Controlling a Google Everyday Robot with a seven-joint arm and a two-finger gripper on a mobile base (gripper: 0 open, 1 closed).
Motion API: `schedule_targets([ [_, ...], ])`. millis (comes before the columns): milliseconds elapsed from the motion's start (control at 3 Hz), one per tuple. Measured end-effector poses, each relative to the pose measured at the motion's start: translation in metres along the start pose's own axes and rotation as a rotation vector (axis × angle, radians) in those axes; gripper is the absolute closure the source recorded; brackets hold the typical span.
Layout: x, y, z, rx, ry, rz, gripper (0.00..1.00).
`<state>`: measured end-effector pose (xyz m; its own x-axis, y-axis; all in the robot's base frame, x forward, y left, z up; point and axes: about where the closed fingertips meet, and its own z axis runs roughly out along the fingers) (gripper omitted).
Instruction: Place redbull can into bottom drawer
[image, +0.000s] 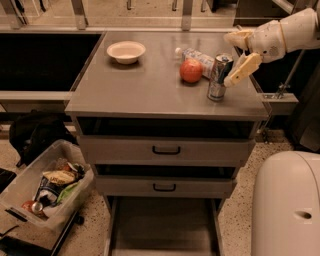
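Gripper (239, 54) right of redbull can (219, 77) on cabinet top (140, 85), bottom drawer (165, 227) below

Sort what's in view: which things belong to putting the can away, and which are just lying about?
Job: redbull can on the cabinet top; bottom drawer, pulled open; claw, open, just right of the can.
Lying about: bowl, red fruit, plastic bottle, bin of snacks.

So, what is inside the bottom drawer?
The bottom drawer is pulled out; its visible floor is bare. Its rear is hidden under the cabinet. The open end effector is beside the redbull can on top.
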<state>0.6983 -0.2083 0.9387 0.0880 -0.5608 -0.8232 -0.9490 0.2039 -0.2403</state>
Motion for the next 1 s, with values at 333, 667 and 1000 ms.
schedule_targets([
  [333,0.024,0.002,0.020,-0.034,-0.040,0.066,0.00],
  [667,0.039,0.003,0.034,-0.056,-0.063,0.106,0.00],
  [1000,0.039,0.003,0.034,-0.056,-0.063,0.106,0.00],
])
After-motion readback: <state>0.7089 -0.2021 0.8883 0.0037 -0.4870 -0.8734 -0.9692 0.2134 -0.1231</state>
